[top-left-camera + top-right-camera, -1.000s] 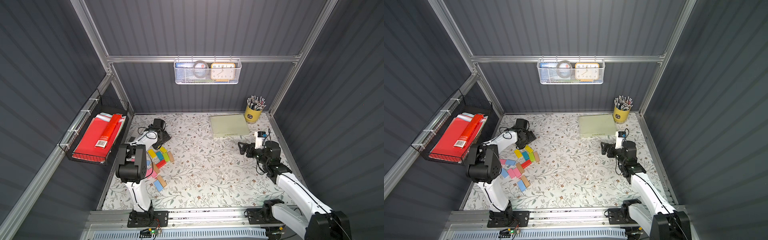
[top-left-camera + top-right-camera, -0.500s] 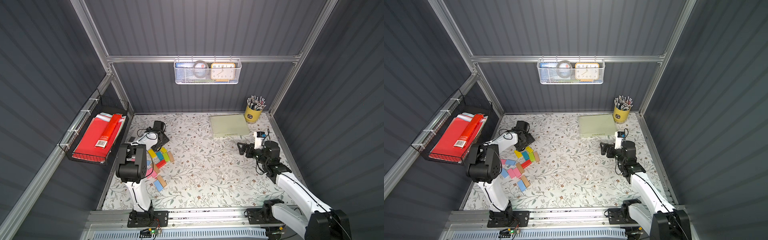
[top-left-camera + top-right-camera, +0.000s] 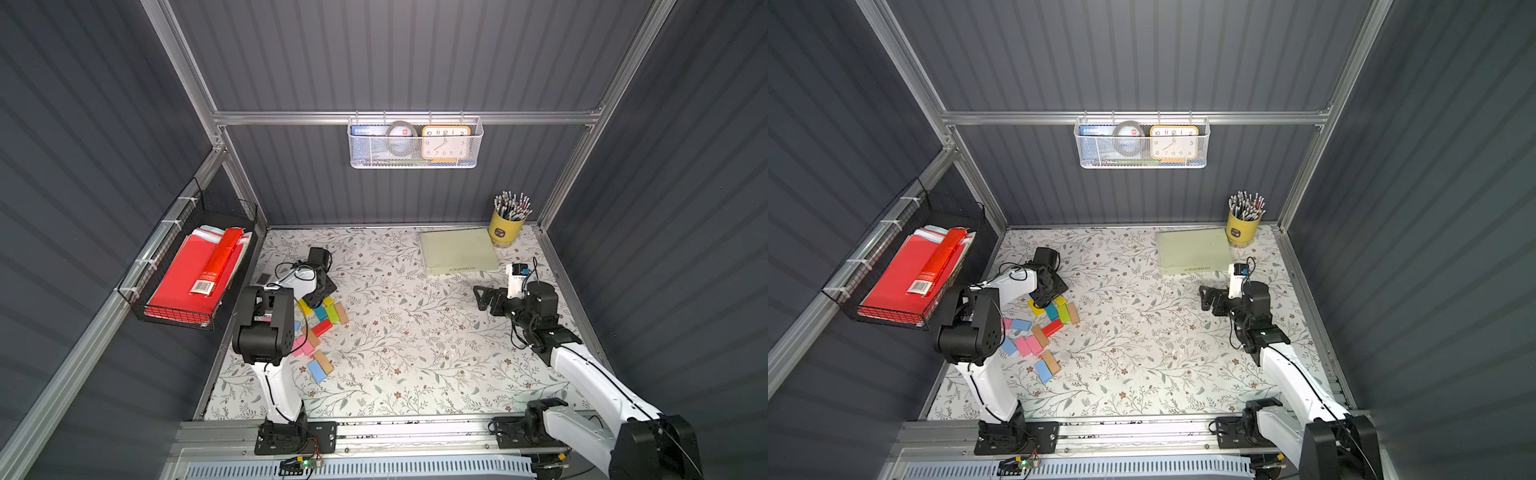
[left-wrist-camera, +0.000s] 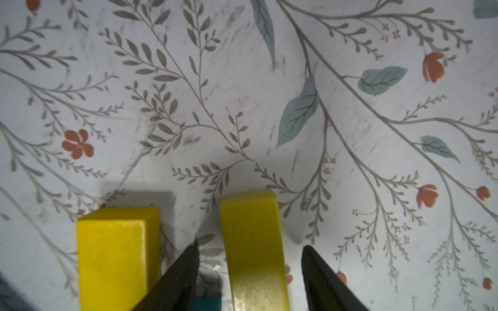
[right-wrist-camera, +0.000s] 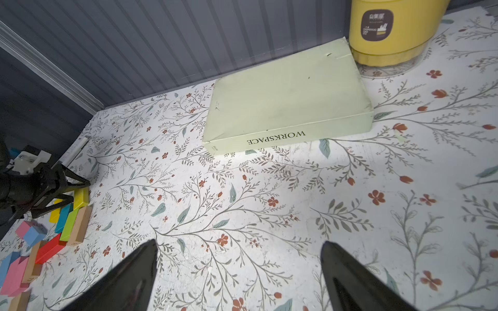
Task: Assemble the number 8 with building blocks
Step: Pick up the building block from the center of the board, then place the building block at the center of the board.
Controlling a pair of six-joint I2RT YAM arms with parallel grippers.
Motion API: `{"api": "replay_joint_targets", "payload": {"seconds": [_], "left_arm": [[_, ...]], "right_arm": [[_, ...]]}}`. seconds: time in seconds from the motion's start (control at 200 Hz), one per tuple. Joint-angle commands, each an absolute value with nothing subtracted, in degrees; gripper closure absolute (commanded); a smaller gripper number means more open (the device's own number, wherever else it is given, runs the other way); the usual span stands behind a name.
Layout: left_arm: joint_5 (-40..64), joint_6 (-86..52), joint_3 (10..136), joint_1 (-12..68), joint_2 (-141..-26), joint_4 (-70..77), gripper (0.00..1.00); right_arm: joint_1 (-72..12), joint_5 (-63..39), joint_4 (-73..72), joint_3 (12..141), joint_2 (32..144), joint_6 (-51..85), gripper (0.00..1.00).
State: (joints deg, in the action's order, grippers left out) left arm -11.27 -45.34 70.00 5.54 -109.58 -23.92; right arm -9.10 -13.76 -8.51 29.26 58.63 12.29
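Wooden blocks (image 3: 322,328) lie loose along the table's (image 3: 415,353) left side, with no figure eight begun. At their far end the left gripper (image 4: 249,244) straddles one yellow block (image 4: 249,212), jaws half-wide with gaps on both sides, apparently aligned for a pinch. The right gripper (image 5: 239,241) hangs wide and empty at the right.

My left pincer (image 4: 250,246) straddles one yellow block (image 4: 253,229), with a second yellow block (image 4: 113,255) crowding just beside. The mat (image 3: 415,332) lies free mid-table; book (image 3: 457,251) and pencil cup (image 3: 505,232) obstruct the back.
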Motion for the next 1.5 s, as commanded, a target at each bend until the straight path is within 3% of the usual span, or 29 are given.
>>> {"api": "replay_joint_targets", "payload": {"seconds": [0.0,0.495,0.705,0.94,1.15,1.496], "left_arm": [[-11.91,-45.62,71.26,5.41,-112.02,-24.87,0.41],[-11.75,-44.47,72.25,5.53,-111.18,-24.31,0.74],[-12.42,-39.79,80.73,7.50,-109.83,-25.78,0.91],[-13.62,-21.99,97.62,19.43,-113.67,-31.13,0.91],[-23.68,-5.34,107.83,34.83,-120.01,-35.04,0.90],[-16.94,4.50,116.78,47.87,-132.25,-34.80,0.88]], "right_arm": [[-9.40,-14.07,-8.68,29.74,58.88,12.66,0.01],[-9.58,-17.23,-7.63,30.44,58.59,13.45,0.01],[-9.67,-16.79,-5.71,31.56,56.64,13.49,0.01],[-9.71,-16.31,0.31,35.01,54.62,12.21,0.01],[-9.71,-15.66,5.86,37.89,53.45,10.23,0.01],[-9.68,-11.82,11.10,40.52,50.35,9.86,0.01]]}}
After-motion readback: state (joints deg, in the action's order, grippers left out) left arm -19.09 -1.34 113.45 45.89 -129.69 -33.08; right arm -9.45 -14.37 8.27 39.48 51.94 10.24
